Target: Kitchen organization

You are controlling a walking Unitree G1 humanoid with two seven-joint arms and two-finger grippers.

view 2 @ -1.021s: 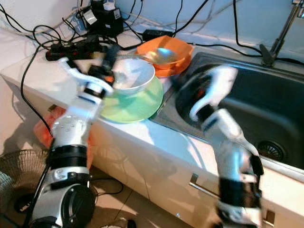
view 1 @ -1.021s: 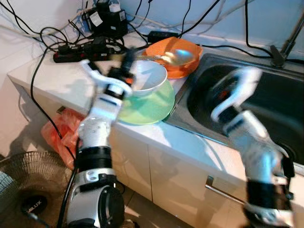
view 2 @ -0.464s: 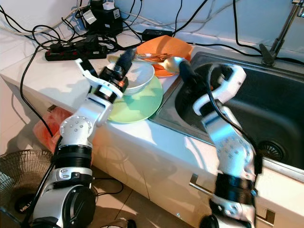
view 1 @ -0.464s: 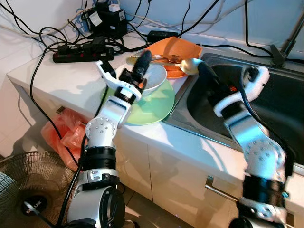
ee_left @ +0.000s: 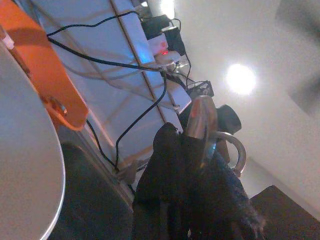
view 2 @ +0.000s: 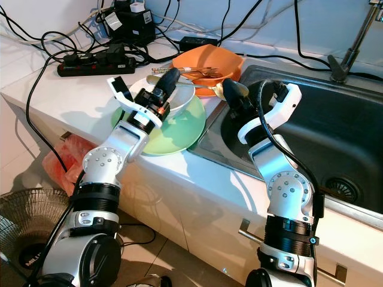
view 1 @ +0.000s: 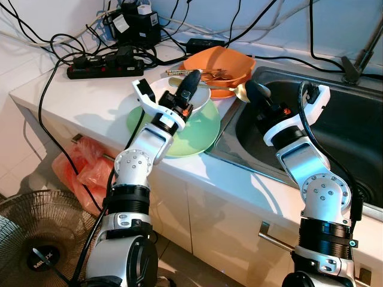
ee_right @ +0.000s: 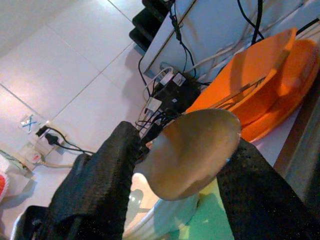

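Right gripper point(ee_right: 185, 165) pinches spoon point(ee_right: 192, 150) bowl: light, rigid, slippery; grip handle instead. Left gripper point(view 1: 190, 81) fingers closed on the handle, nine o'clock of spoon.

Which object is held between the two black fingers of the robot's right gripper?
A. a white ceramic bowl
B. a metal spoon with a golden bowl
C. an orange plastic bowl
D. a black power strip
B: the right gripper is closed on the metal spoon, whose golden bowl shows between the fingers, near the edge of the steel sink.

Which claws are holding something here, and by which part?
The right claw grips the golden spoon by its bowl; the left claw holds it by its handle.
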